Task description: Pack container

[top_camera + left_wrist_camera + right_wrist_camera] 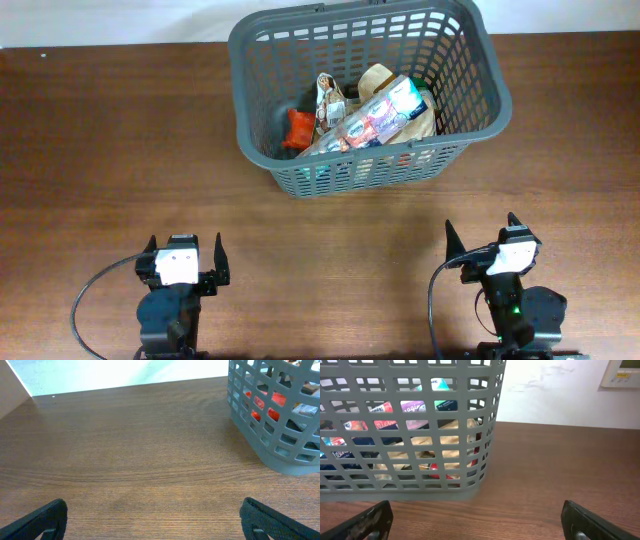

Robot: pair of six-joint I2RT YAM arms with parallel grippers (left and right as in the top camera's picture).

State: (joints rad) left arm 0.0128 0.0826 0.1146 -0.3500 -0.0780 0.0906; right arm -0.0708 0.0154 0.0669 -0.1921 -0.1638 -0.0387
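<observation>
The container (262,88) is a dark grey lattice basket at the back centre of the wooden table. It holds several grocery items: a red packet (299,128), a long clear pack with coloured labels (375,122), a small printed pouch (329,97) and brown paper (377,79). The basket also shows at the right of the left wrist view (280,455) and at the upper left of the right wrist view (410,485). My left gripper (184,248) is open and empty near the front edge, also seen in its wrist view (152,517). My right gripper (484,234) is open and empty at the front right, also seen in its wrist view (475,517).
Bare wooden table (100,150) lies between the grippers and the basket. A white wall runs behind the table's far edge, with a wall panel (625,372) at the upper right of the right wrist view.
</observation>
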